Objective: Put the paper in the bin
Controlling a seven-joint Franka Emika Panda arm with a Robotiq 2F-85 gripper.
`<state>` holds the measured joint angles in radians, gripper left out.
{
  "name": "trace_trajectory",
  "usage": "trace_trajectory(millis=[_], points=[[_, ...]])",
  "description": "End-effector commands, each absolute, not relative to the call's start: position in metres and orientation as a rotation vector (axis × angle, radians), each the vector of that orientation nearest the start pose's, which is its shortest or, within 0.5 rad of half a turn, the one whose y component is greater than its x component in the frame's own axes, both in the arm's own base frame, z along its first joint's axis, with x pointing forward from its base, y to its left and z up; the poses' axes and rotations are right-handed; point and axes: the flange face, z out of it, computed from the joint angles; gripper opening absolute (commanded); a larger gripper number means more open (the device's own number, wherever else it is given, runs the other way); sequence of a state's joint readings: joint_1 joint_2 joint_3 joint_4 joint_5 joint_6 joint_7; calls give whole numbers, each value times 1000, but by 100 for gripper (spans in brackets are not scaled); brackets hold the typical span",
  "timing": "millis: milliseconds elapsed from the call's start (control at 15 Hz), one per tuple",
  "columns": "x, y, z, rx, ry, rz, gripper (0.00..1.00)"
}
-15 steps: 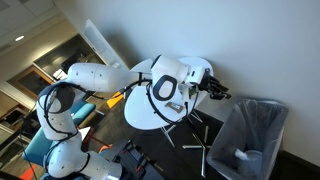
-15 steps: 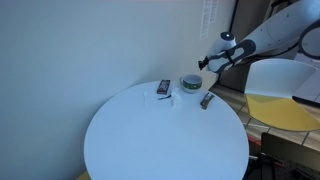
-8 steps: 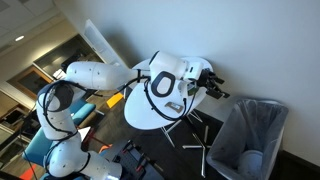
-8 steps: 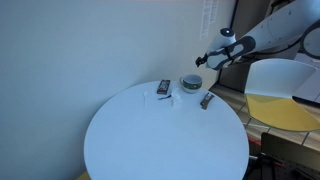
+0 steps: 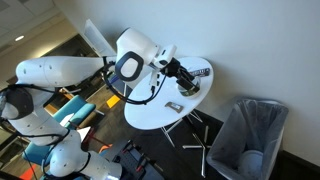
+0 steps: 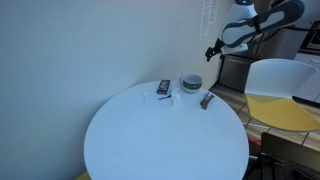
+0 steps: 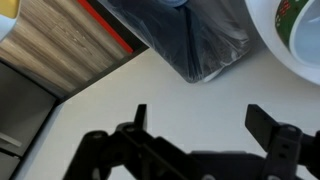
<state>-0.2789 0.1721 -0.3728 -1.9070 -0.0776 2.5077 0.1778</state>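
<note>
The dark grey bin (image 5: 233, 130) with its grey liner stands on the floor beside the white round table (image 5: 150, 112). A pale crumpled paper (image 5: 250, 159) lies inside it near the bottom. My gripper (image 5: 189, 77) hangs over the table's side toward the bin, and in an exterior view the gripper (image 6: 212, 50) is high above the table's back edge. In the wrist view the gripper (image 7: 205, 112) is open, both black fingers (image 7: 270, 125) spread wide in front of the pale wall with nothing between them.
On the table sit a small dark box (image 6: 164, 88), a round bowl (image 6: 191, 83) and a dark flat object (image 6: 206, 99). A chair with a yellow seat (image 6: 278, 105) stands beside the table. A metal stand's legs (image 5: 195, 140) splay on the floor.
The arm has swung back from near the bin to above the table and risen. The jaws have spread wider. The paper lies in the bin throughout.
</note>
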Motion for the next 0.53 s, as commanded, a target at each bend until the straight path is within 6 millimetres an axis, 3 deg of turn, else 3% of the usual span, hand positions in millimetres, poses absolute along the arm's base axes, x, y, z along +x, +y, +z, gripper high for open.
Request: trace_trajectory(millis=[0,267,333,467], points=[[463,-335,506,-3134,1049,-574,100],[438,-305,538,-3169,930,-517,100],[455,-324,531,-3145,1008,-547,100],[451,-319,539,-3141,999,-561,100]])
